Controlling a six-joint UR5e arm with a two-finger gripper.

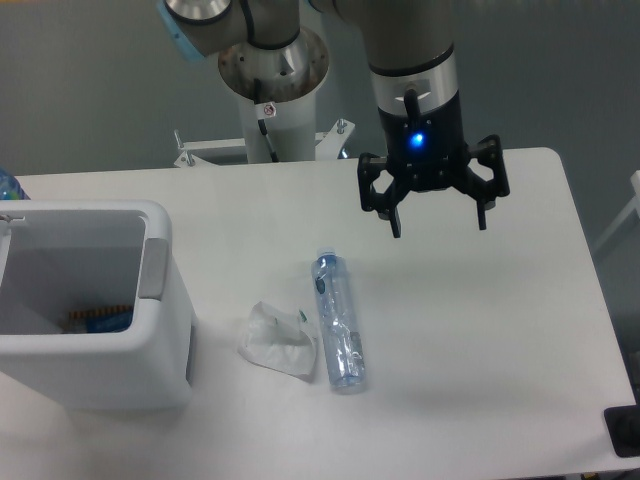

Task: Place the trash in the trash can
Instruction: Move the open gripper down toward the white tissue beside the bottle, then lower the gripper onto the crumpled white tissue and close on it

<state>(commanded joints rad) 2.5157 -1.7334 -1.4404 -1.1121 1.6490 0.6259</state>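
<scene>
Now the gripper hangs above the white table, toward its far right part, with its two fingers spread wide apart and nothing between them. A small blue light shines on the black body of the gripper, just under the silver and grey wrist of the arm. The fingertips point down and they do not touch the table surface.

Below and to the left of the gripper, well apart from it, the crushed clear bottle lies flat on the table. It lies nearly along the line from far to near, with one end toward the back edge and the other end toward the front edge. Just beside it on the left lies the crumpled white wrapper; its right edge is very close to the bottle, and I cannot tell if they touch.

Further to the left stands the trash can, a big white box with a thick rim and a grey panel on the side that faces the wrapper. Inside it, at the bottom, something blue and orange is visible.
</scene>
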